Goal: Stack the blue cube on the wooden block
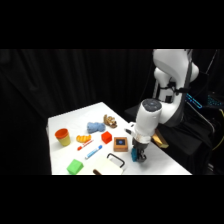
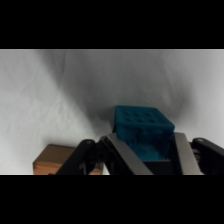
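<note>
The teal-blue cube [image 2: 142,131] sits between my two fingers [image 2: 121,154], which press on its left and right sides. From the side, the blue cube [image 1: 134,154] shows in the gripper [image 1: 137,156], low over the table near its front right edge. The wooden block [image 1: 120,144], brown with a dark blue square on top, lies just left of the gripper on the table. In the wrist view a corner of the wooden block [image 2: 54,160] shows at the lower left, apart from the cube.
A red cube [image 1: 106,137] lies beside the wooden block. A blue-and-white marker [image 1: 93,151], green cube [image 1: 75,166], yellow-orange cup [image 1: 62,136], fluffy light-blue lump [image 1: 93,127], brown toy [image 1: 110,120] and pale board with black handle [image 1: 115,162] fill the table's left.
</note>
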You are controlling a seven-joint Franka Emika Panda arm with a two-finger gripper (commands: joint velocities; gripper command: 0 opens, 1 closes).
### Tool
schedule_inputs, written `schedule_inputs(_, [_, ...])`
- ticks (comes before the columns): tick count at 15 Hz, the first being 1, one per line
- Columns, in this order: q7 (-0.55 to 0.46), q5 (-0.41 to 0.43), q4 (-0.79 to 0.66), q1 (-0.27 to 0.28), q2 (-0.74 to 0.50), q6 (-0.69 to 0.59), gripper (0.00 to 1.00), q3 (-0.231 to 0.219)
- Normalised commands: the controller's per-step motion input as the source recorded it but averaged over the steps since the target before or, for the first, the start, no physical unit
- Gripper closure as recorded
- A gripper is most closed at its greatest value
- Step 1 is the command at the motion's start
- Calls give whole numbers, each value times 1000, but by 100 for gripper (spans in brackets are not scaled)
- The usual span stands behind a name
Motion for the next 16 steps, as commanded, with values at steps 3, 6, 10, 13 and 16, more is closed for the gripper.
schedule_inputs(3, [-221, 170, -113, 58, -243, -125, 75, 35])
schedule_inputs(6, [-327, 171, -104, -51, -348, -308, 75, 96])
schedule_inputs(10, [-378, 136, -79, -164, -414, -390, 75, 138])
schedule_inputs(13, [-331, 80, -40, -203, -378, -350, 75, 129])
schedule_inputs(16, [-310, 80, -28, -236, -312, -244, 75, 114])
